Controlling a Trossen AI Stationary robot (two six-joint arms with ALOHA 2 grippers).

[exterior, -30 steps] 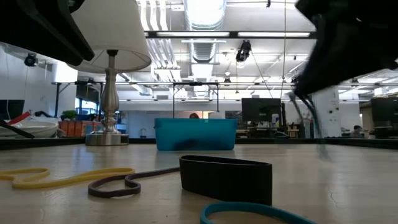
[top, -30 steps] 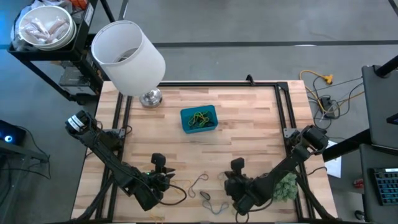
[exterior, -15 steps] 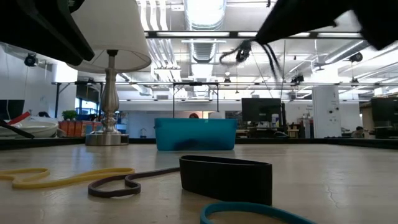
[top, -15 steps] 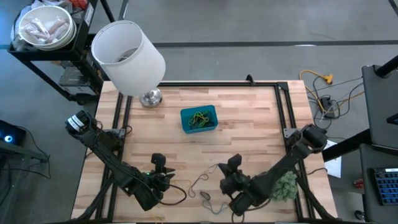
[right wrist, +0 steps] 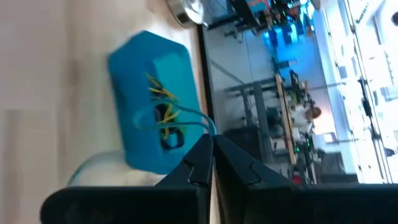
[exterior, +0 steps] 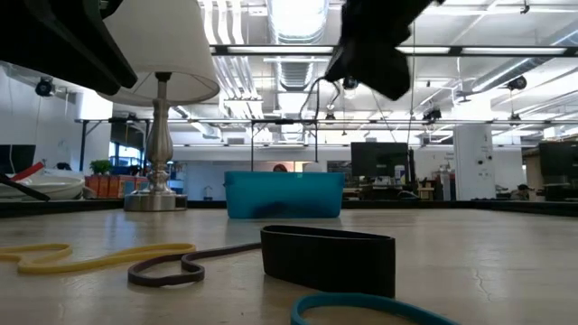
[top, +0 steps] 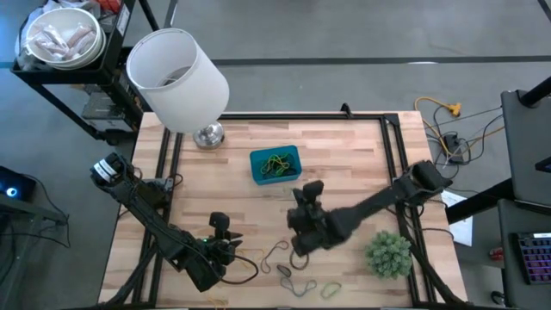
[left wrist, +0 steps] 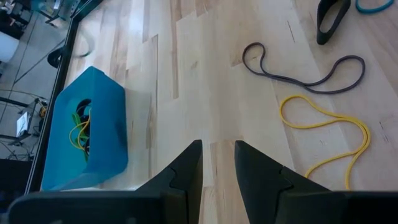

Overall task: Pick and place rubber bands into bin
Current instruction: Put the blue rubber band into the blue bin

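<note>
The blue bin [top: 275, 164] stands at the table's middle far side with several rubber bands in it [right wrist: 163, 109]. My right gripper [top: 297, 213] is shut on a thin rubber band [exterior: 315, 108], just near-right of the bin and above the table. More bands lie near the front edge: a yellow one [left wrist: 323, 124], a dark thin one [left wrist: 298, 68], a wide black one [left wrist: 329, 18] standing on its edge [exterior: 327, 259], and a blue one [top: 297, 284]. My left gripper [left wrist: 217, 168] waits open at the near left [top: 231, 247], with nothing between its fingers. My right gripper pinches the thin band between its two shut fingers, at their free ends [right wrist: 202, 127]. The fingers slant down toward the bin. The band hangs slack below them as a loose loop [exterior: 315, 108], lifted clear of the table.
A lamp with a big white shade [top: 176, 77] and a metal foot [top: 208, 135] stands at the far left corner. A bushy green plant ball [top: 389, 254] sits at the near right. Black frame rails [top: 392, 146] run along the table's sides.
My right gripper has risen from the near edge and swung toward the bin, turning as it went, with the band hanging from its shut fingers. The plant ball, which the arm had partly hidden, now shows whole.
</note>
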